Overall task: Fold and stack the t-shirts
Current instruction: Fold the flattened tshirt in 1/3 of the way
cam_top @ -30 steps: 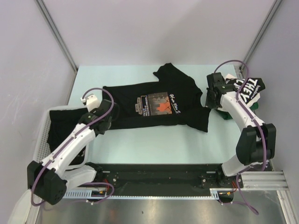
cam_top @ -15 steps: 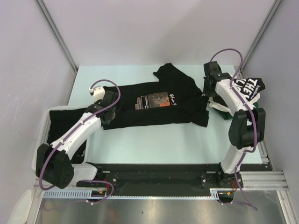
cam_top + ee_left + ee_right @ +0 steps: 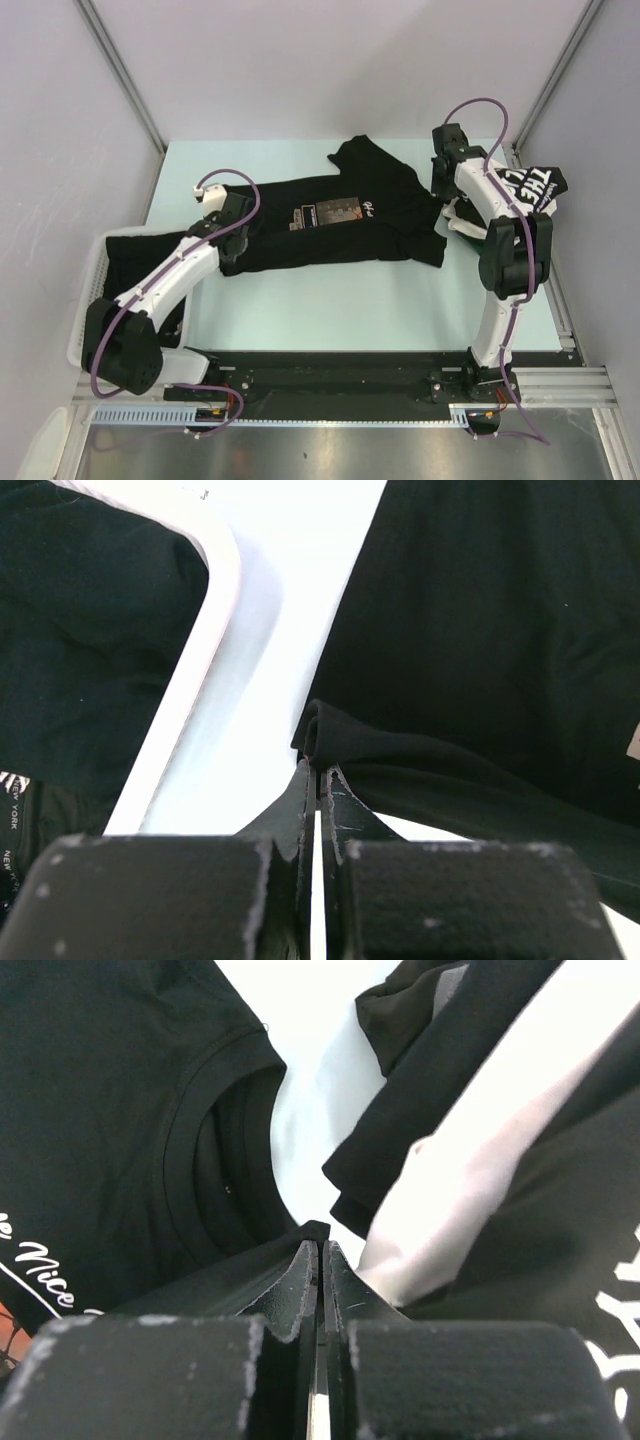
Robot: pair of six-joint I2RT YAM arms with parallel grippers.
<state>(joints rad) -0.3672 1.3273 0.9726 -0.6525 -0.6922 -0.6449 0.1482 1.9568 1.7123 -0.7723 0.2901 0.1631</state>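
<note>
A black t-shirt with an orange-white chest print lies across the middle of the table, its near part doubled over so only the top of the print shows. My left gripper is shut on a folded black edge at the shirt's left end. My right gripper is shut on the shirt's edge just beside the collar. A second black t-shirt with big white lettering lies crumpled at the far right, close beside the right gripper.
A white mesh basket at the left edge holds more dark clothing; its rim passes close to the left gripper. Grey walls close in the table on three sides.
Both grippers moved away from the arm bases toward the far side, carrying the shirt's near edge over itself. The fold now covers the lower part of the print.
</note>
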